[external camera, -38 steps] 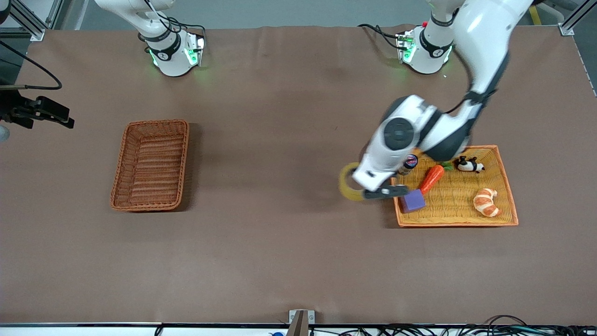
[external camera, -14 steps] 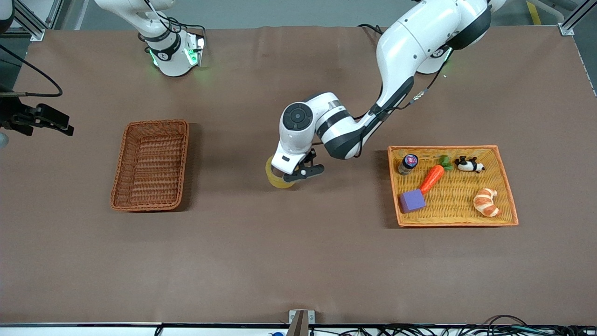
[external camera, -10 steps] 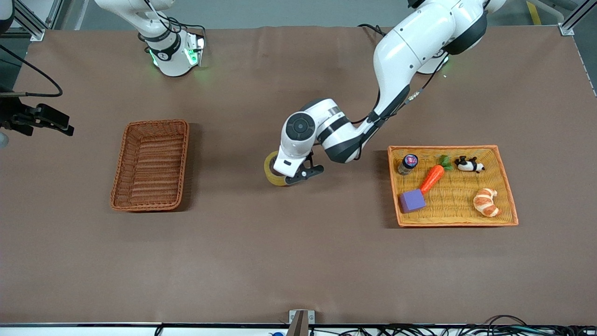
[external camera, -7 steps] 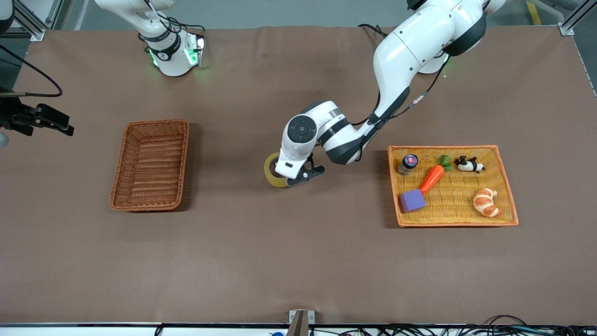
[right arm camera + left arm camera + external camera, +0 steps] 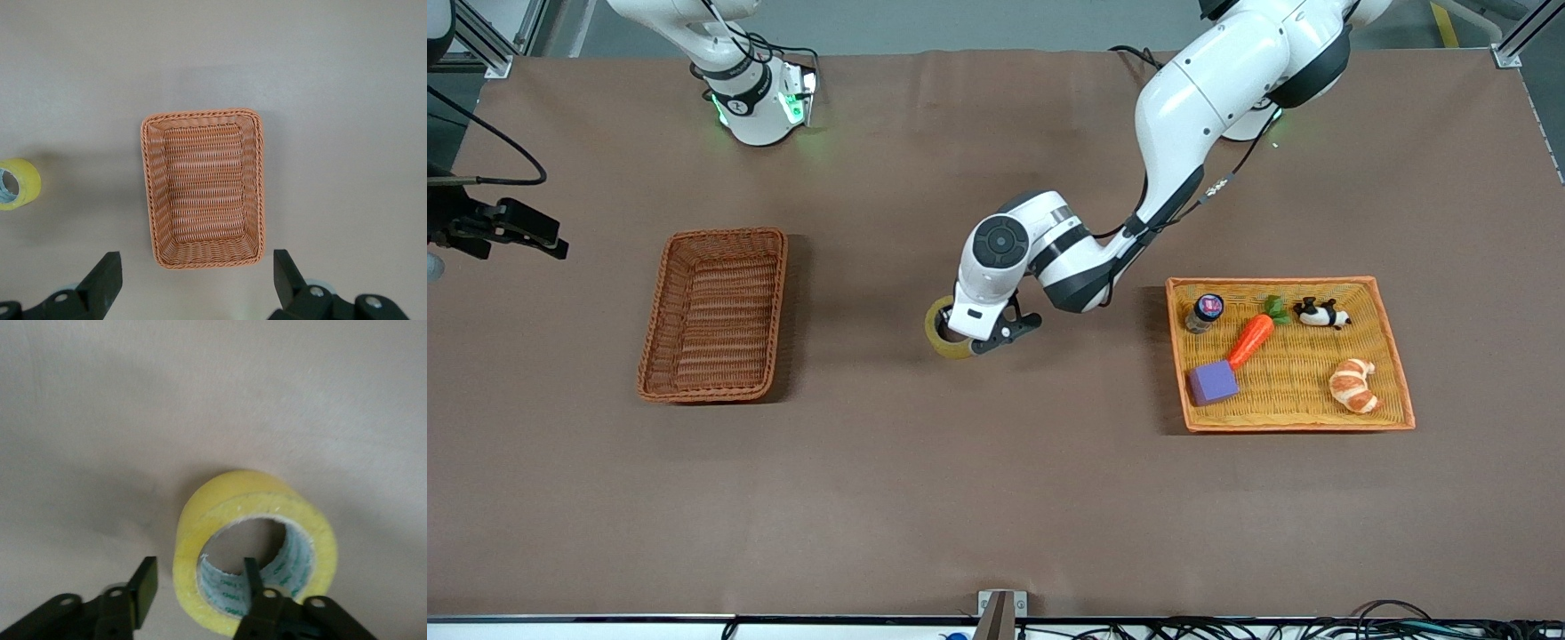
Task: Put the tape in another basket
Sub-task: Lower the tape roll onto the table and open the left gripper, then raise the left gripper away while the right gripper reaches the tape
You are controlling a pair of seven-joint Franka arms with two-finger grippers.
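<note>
The tape (image 5: 941, 329), a yellowish roll, rests tilted on the brown table midway between the two baskets. My left gripper (image 5: 971, 343) is low over it. In the left wrist view the tape (image 5: 200, 520) has one finger (image 5: 252, 577) inside its ring and the other finger (image 5: 144, 585) outside, with a gap to the wall: the gripper (image 5: 197, 583) is open. The reddish-brown wicker basket (image 5: 660, 311) stands empty toward the right arm's end. My right gripper (image 5: 193, 293) is open and empty high over that basket (image 5: 150, 173); the tape (image 5: 27, 190) shows at that view's edge.
A flat yellow-orange woven tray (image 5: 1387, 329) at the left arm's end holds a purple block (image 5: 1214, 382), a carrot (image 5: 1251, 336), a small jar (image 5: 1204, 312), a panda figure (image 5: 1320, 313) and a croissant (image 5: 1353, 385). Bare table lies between tape and basket.
My left arm carried the tape from beside the tray to the middle of the table and lowered it. The tape has since shifted slightly toward the wicker basket. The right arm has not moved.
</note>
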